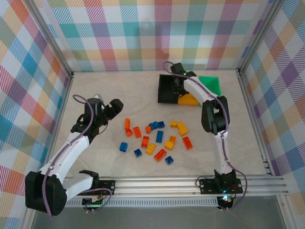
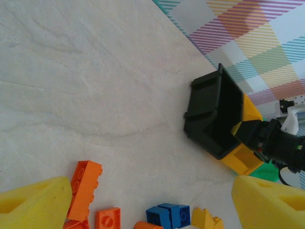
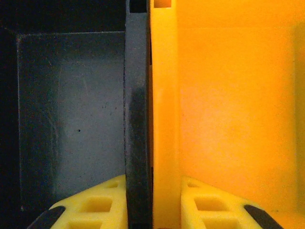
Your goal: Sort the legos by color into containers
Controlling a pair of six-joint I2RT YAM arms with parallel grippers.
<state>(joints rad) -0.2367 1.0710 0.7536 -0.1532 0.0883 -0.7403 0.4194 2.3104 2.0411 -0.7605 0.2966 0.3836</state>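
Several orange-red, blue and yellow legos [image 1: 155,138] lie scattered mid-table. The black bin [image 1: 167,89], yellow-orange bin [image 1: 189,99] and green bin [image 1: 211,85] stand joined at the back and look tilted. My right gripper [image 1: 180,82] is shut on the paired walls where the black bin [image 3: 71,109] meets the yellow-orange bin [image 3: 233,105], with one finger [image 3: 90,210] inside each; right gripper [image 3: 152,210]. My left gripper [image 2: 151,202] hovers open and empty left of the pile, left gripper [image 1: 114,106], over bare tabletop.
Checked walls close in the table on three sides, just behind the bins. A metal rail [image 1: 162,183] runs along the near edge. Bare tabletop [image 1: 114,86] stretches between my left gripper and the black bin.
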